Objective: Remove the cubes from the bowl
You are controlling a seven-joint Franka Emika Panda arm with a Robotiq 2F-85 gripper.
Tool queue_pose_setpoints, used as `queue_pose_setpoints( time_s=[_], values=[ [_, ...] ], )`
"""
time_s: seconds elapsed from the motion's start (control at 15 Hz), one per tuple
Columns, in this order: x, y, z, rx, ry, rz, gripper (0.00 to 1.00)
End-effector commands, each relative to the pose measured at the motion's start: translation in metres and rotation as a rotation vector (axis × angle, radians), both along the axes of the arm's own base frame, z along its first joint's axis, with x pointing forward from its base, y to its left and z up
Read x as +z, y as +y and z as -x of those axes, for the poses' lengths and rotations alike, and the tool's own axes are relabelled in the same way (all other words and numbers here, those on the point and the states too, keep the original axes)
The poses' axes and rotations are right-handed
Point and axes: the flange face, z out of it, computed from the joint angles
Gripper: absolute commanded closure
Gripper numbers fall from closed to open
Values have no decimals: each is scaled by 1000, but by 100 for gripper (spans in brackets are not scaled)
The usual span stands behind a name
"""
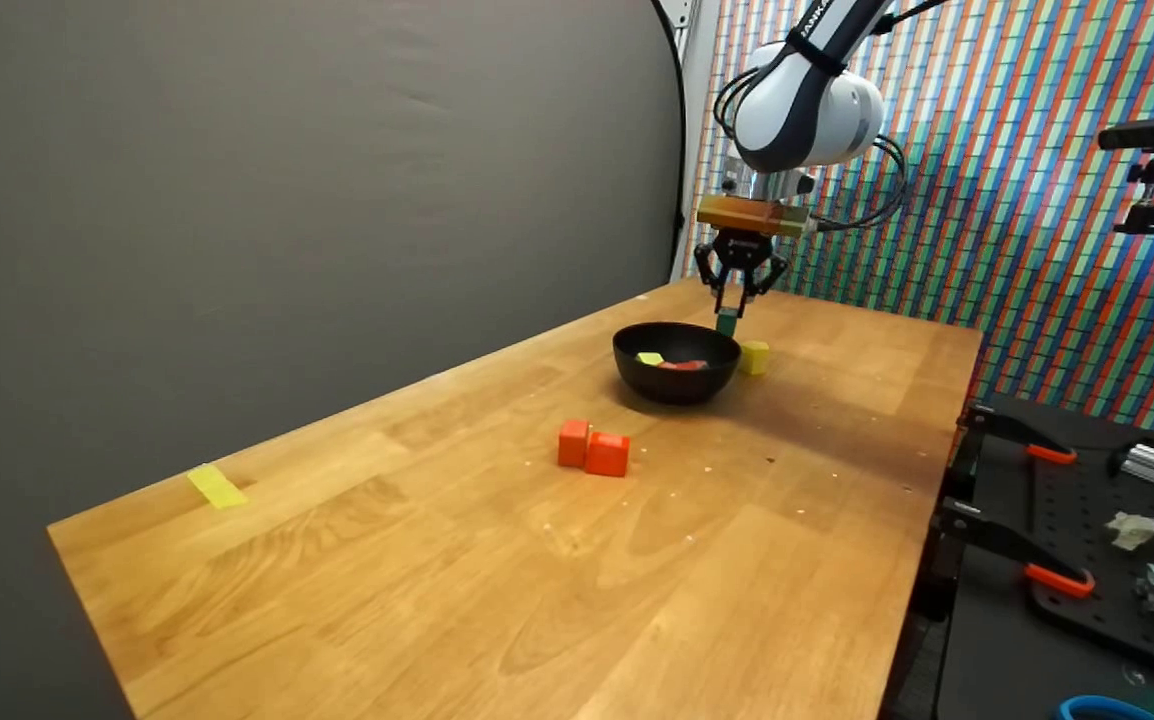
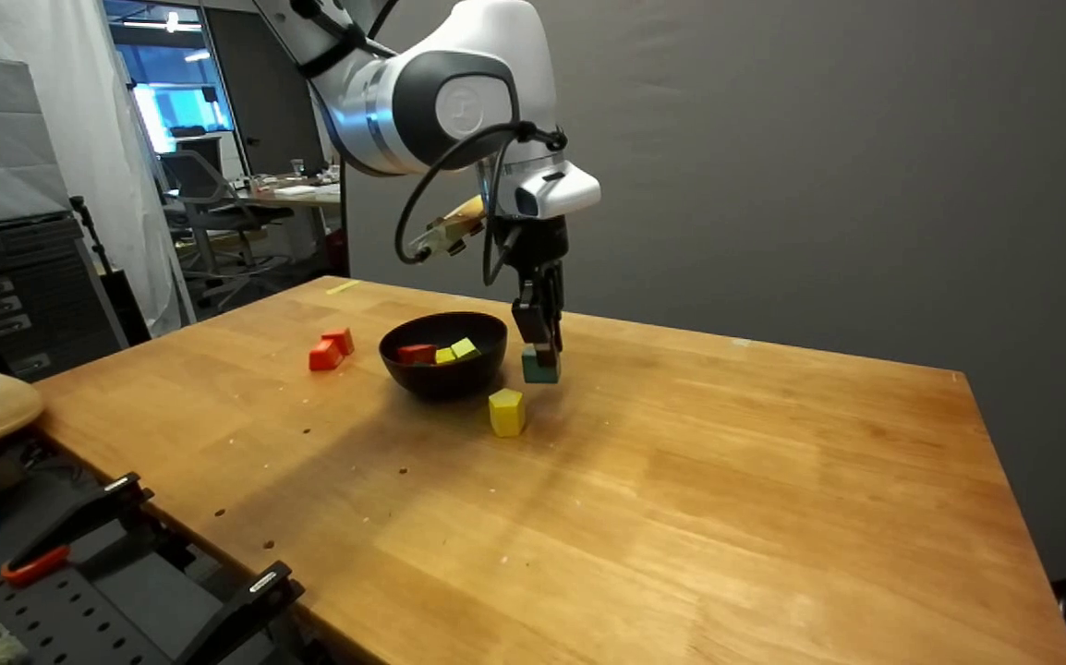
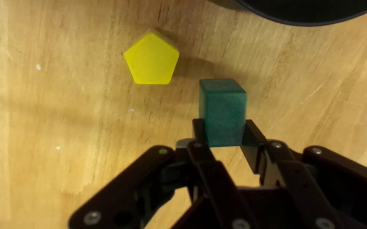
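Note:
The black bowl (image 1: 675,390) stands on the table; its rim also shows in an exterior view (image 2: 445,383) and in the wrist view (image 3: 310,24). A red cube (image 2: 417,354) and yellow-green cubes (image 2: 465,348) lie in the bowl. My gripper (image 3: 223,132) is shut on a green block (image 3: 225,114), beside the bowl. The block also shows in both exterior views (image 1: 726,322) (image 2: 540,367); whether it touches the table I cannot tell. A yellow five-sided block (image 3: 151,58) stands on the table near the bowl and the green block.
Two red blocks (image 1: 607,454) (image 2: 325,355) lie together on the table on another side of the bowl. A flat yellow tape strip (image 1: 216,486) is near the table's edge. Black clamps with orange parts (image 1: 1057,578) stand beside the table's long edge.

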Motion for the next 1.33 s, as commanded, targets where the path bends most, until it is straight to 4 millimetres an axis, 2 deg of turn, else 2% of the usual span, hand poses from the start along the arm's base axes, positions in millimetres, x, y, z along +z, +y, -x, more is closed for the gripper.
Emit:
queue_pose_setpoints(
  time_s=[0.0,0.13,0.2,0.33,0.4,0.6,0.73,0.87,0.93,1.07,1.27],
  values=[
    [-16,2,-8,-46,-7,19,42],
    [-14,3,-7,-56,-18,18,28],
    [-5,3,-6,-56,-40,14,21],
    [21,5,-6,-47,-103,-7,5],
    [43,9,-4,-37,-154,-31,1],
    [103,26,-2,14,-290,-57,0],
    [132,49,-6,83,-348,-77,0],
    [134,77,-10,184,-326,-93,0],
    [128,59,-17,112,-321,-78,0],
    [132,78,-15,161,-323,-89,0],
    [111,91,-20,236,-326,-27,0]
  ],
)
